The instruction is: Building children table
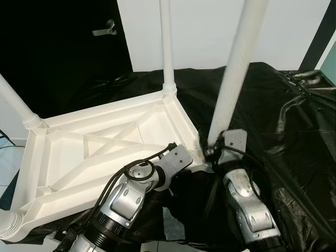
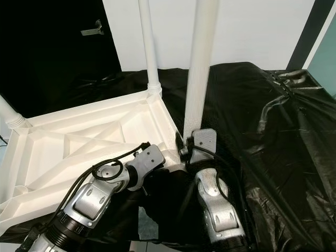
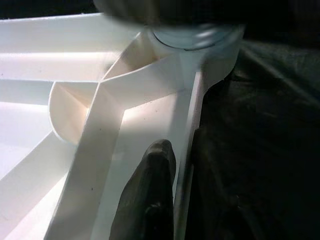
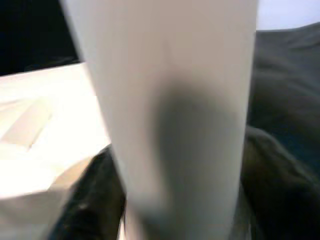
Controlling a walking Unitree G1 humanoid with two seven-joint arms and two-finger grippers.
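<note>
A white plastic tabletop [image 1: 100, 147] lies upside down on a black sheet [image 1: 294, 136], its ribbed underside facing up; legs already stand in its far corner [image 1: 167, 47] and its left corner [image 1: 16, 107], and the near-left corner also carries a leg stub [image 1: 8, 223]; the left gripper [image 1: 181, 157] pinches the tabletop's near rim near its right corner, one black finger [image 3: 150, 195] inside the rim wall and the other outside; the right gripper [image 1: 215, 149] is at the base of a fourth white leg [image 1: 239, 63] standing at that corner, closed around it; a dark door [image 1: 63, 47] stands far left.
</note>
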